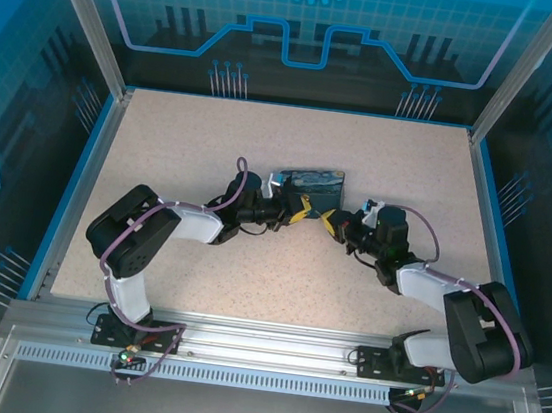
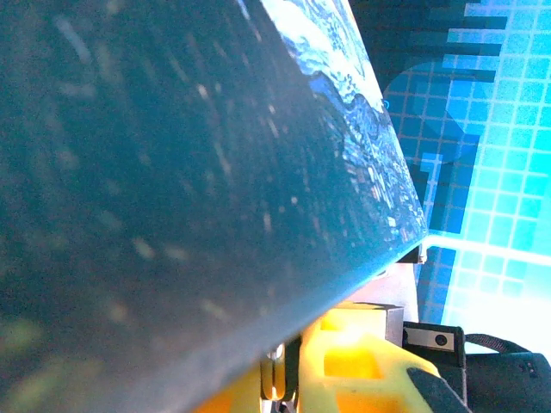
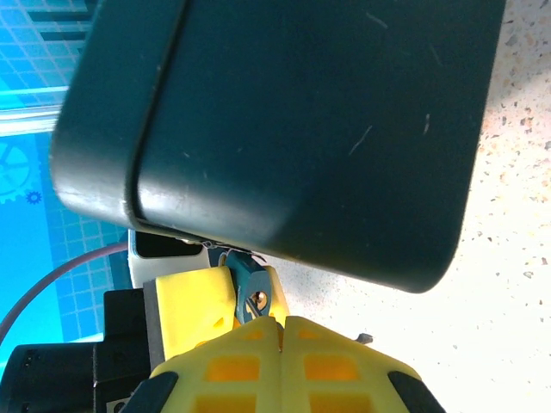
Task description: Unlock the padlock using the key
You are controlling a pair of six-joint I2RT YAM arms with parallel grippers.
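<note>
The box (image 1: pixel 307 180) stands mid-worktop (image 1: pixel 194 136); the left arm (image 1: pixel 193 222) reaches its near edge from the left, the right arm (image 1: pixel 418 279) from the right, jaws side by side

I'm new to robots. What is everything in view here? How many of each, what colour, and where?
dark-blue box printed with a swirly night-sky painting: one, dark blue, mid-table, just beyond both grippers.
small blue-grey metal key: one, blue-grey, at the right gripper's fingertips under the box edge, apparently pinched.
thin silvery metal piece: one, silver, between yellow fingers under the box; probably the padlock, too hidden to confirm.
speckled table: one, beige, blue-rimmed.
patterned walls: blue, around the table.
left arm, right arm: two, black and white, bolted at the near edge.
left gripper, right gripper: two, yellow-fingered, both closed, tips meeting by the box.
</note>
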